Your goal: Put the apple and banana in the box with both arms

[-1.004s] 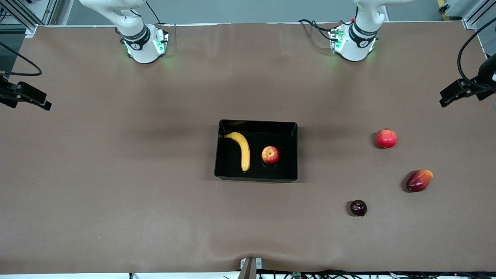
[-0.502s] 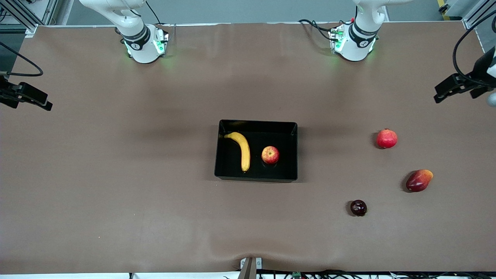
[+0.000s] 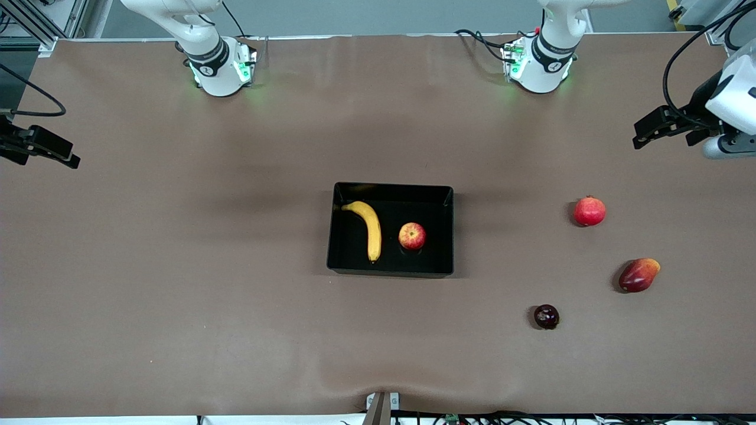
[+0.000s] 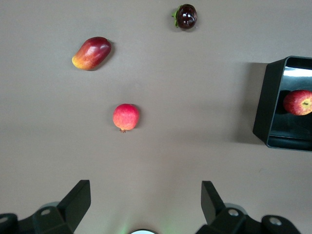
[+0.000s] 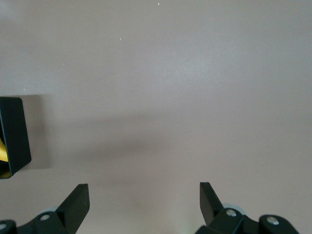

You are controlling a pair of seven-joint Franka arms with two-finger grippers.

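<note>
Banana [image 3: 368, 228] and apple [image 3: 411, 236] lie in the box [image 3: 390, 271]. Both grippers hover high over bare table: left gripper [image 4: 145, 202] and right gripper [image 5: 145, 202], fingers spread, empty.

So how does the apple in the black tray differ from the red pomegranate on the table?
The small red apple with yellowish streaks lies in the glossy black plastic tray; the uniformly red pomegranate lies on the bare table toward the left arm's end. The apple is streaked, the pomegranate evenly red. Both are round and similar in size.
</note>
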